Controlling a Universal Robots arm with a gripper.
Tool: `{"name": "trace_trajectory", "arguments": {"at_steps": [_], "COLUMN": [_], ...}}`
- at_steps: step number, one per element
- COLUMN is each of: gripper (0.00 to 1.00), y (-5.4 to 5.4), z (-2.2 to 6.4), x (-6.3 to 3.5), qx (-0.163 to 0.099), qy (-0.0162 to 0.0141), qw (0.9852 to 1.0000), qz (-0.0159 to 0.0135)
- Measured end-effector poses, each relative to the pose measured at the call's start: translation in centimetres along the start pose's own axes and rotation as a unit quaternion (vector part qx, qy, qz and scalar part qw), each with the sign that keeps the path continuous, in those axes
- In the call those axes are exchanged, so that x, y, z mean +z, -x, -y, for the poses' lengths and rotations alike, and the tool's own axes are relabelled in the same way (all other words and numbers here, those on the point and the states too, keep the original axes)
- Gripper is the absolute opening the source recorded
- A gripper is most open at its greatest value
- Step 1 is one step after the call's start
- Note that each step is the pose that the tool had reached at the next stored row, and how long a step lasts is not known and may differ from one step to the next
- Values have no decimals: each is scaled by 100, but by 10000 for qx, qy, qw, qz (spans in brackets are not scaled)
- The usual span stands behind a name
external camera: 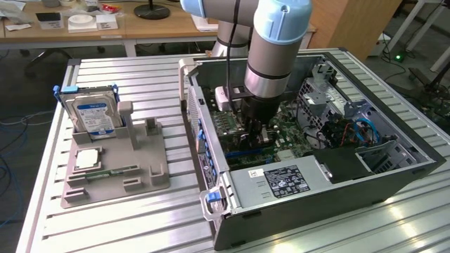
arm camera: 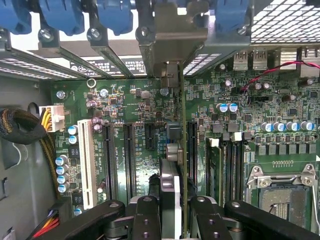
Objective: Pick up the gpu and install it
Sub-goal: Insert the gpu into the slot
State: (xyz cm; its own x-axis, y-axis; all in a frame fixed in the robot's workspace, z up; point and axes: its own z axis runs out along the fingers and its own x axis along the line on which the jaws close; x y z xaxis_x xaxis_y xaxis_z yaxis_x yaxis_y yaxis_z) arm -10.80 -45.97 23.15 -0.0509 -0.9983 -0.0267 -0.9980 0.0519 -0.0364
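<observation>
- Gripper (arm camera: 171,212) fingers are closed on the gpu (arm camera: 182,150), which is held edge-on above the motherboard (arm camera: 130,105) inside the open computer case (external camera: 393,174).
- In the exterior view the gripper (external camera: 254,136) is seen at about 11 o'clock from the power supply (external camera: 281,182).
- Judged best: the card edge kept parallel to the black slot (arm camera: 192,145), the silver bracket (arm camera: 172,30) lined up with the rear opening — pressure applied straight, evenly.
- Thin green board, rigid; dull sheet-metal bracket; glossy blue retention clips (arm camera: 62,15).
</observation>
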Motion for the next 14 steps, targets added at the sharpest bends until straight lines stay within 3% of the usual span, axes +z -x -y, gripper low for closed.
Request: {"name": "trace_trajectory", "arguments": {"at_steps": [14], "gripper": [28], "y": [-13], "z": [-1], "x": [39], "qx": [1], "qy": [0], "qw": [10000], "qz": [6]}}
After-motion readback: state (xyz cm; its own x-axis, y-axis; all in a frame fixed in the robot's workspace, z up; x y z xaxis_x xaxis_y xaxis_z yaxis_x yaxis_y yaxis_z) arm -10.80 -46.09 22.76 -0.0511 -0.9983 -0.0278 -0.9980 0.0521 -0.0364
